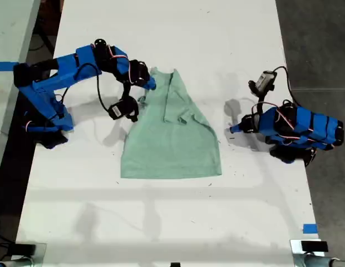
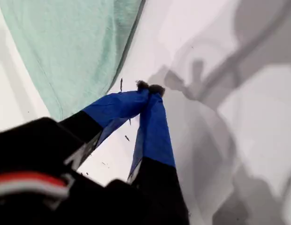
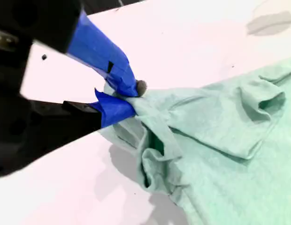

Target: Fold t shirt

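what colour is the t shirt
Plain pale mint green t shirt, no print; the exterior view shows it best.

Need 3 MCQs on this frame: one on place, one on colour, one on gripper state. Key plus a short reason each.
1. Where is my first gripper?
A. On the table beside the t shirt, in the exterior view's right
B. On top of the t shirt
C. Out of the exterior view

2. What colour is the t shirt?
A. White
B. Pale mint green
C. Blue

3. What is my second gripper doing?
A. Open above bare table
B. Shut on nothing
C. Shut on the t shirt

Key: 1 A, the first wrist view shows its tips over the white table, with the cloth off to one side. 2 B, all three views show plain mint-green cloth. 3 C, the second wrist view shows cloth bunched between its closed tips.
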You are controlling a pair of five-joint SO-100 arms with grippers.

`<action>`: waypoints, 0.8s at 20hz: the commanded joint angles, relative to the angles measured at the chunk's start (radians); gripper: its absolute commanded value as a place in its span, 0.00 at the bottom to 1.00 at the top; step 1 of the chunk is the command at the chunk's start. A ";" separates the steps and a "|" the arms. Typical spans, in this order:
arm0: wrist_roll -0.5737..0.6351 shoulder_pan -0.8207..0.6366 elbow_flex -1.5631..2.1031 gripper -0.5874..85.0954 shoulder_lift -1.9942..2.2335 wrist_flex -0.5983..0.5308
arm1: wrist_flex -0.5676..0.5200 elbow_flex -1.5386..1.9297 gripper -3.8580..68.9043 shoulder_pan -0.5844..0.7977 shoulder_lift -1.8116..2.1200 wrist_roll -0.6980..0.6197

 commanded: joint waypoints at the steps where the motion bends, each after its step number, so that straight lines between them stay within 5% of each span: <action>1: 0.003 0.032 -0.066 0.00 -0.100 -0.048 | -0.021 0.061 0.03 -0.008 0.006 -0.011; 4: 0.003 0.066 -0.135 0.04 -0.287 -0.077 | -0.021 0.061 0.03 -0.008 0.006 -0.011; 7: -0.015 0.089 -0.245 0.27 -0.370 -0.058 | -0.021 0.061 0.02 -0.008 0.006 -0.011; 16: -0.064 -0.063 -0.092 0.21 0.175 0.161 | -0.021 0.061 0.02 -0.009 0.006 -0.012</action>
